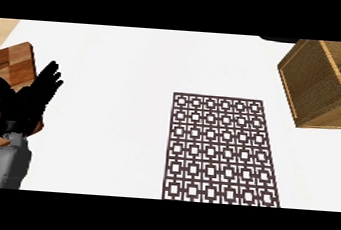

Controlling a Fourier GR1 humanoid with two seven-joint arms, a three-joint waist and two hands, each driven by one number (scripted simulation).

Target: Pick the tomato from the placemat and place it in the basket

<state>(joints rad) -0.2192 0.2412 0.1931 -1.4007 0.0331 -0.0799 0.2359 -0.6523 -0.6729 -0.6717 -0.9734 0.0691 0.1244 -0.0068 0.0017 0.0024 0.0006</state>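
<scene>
A brown patterned placemat (223,150) lies on the white counter, right of centre, with nothing on it. No tomato shows anywhere in the head view. A tan woven basket (318,87) stands at the upper right, partly cut off by the edge; what shows of its inside holds no tomato. My left hand (25,102) rests open at the left edge, fingers straight and pointing up, far from both placemat and basket. My right hand is out of view.
A wooden cutting board (7,68) lies at the far left, partly under my left hand. A light wood surface (0,30) shows at the top left corner beyond the white counter (115,108).
</scene>
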